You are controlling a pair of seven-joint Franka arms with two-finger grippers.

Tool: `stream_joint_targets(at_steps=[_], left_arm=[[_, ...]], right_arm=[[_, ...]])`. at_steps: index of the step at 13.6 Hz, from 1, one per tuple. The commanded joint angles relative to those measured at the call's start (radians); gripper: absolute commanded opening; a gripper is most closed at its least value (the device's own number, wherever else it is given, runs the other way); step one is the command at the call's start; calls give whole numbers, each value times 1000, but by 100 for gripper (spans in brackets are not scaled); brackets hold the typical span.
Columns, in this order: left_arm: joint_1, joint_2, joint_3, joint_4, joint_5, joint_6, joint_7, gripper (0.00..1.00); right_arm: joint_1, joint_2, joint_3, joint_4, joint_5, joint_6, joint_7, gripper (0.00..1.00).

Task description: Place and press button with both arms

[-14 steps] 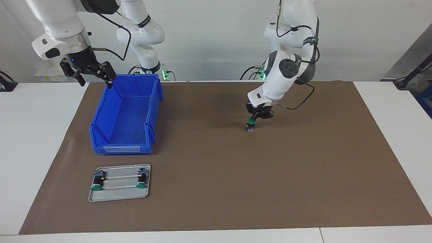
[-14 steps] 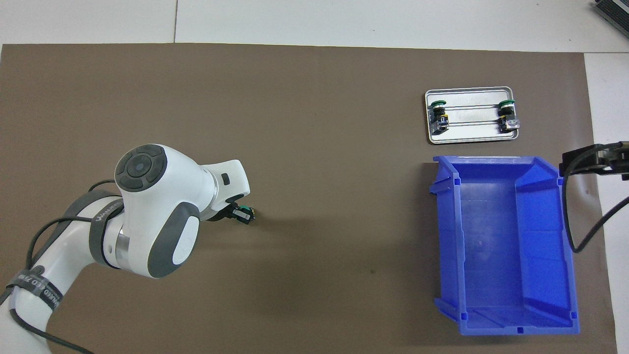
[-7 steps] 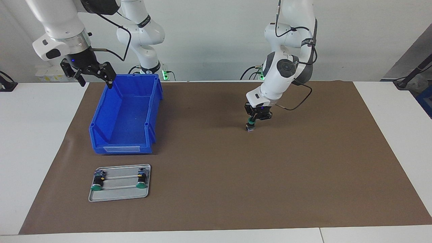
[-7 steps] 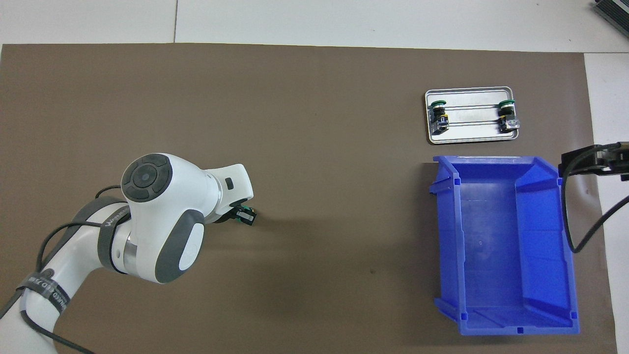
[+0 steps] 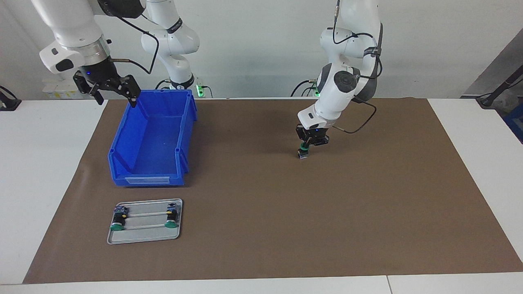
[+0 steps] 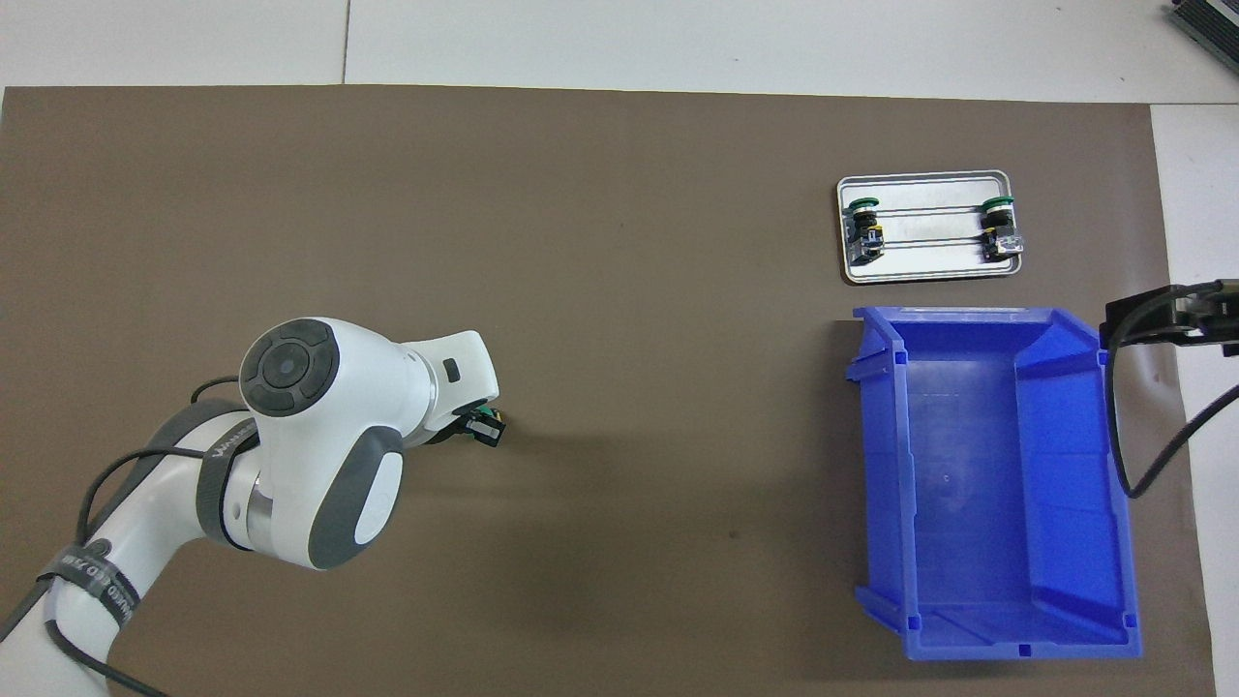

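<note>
Left gripper [image 5: 304,148] clamped on button [image 5: 302,152], lowered to brown mat [image 5: 286,204]. Right gripper [image 5: 109,92] spread, waiting over bin [image 5: 153,139] corner.

Both arms are chunky glossy white with dark grey round joint caps; loose black cables loop off them; left arm [image 5: 341,81], right arm [image 5: 73,32]; little black claw grippers.

A button [image 6: 483,428] is being gripped by the left gripper [image 6: 472,424] at eight o'clock on the brown mat [image 6: 619,290]. Two buttons are being carried by a tray [image 6: 927,271] at two o'clock, just beside a blue bin [image 6: 1123,503].
</note>
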Motion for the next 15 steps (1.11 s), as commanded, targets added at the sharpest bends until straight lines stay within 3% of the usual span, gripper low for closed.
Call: stream_joint_targets(at_steps=[1, 4, 8, 11, 15], left_arm=[[-28, -7, 12, -54, 20, 38, -15, 11], [-22, 10, 13, 22, 20, -28, -15, 14], [31, 36, 22, 218, 22, -243, -12, 16], [108, 60, 22, 358, 141, -450, -10, 16], [257, 62, 23, 389, 212, -499, 14, 17]], right_arm=[[-18, -26, 11, -33, 4, 22, -28, 100], [-18, -26, 11, -33, 4, 22, -28, 100], [-18, -26, 11, -39, 4, 22, -28, 100], [-18, -30, 11, -40, 4, 22, -28, 100], [-18, -30, 11, -40, 4, 22, -28, 100]])
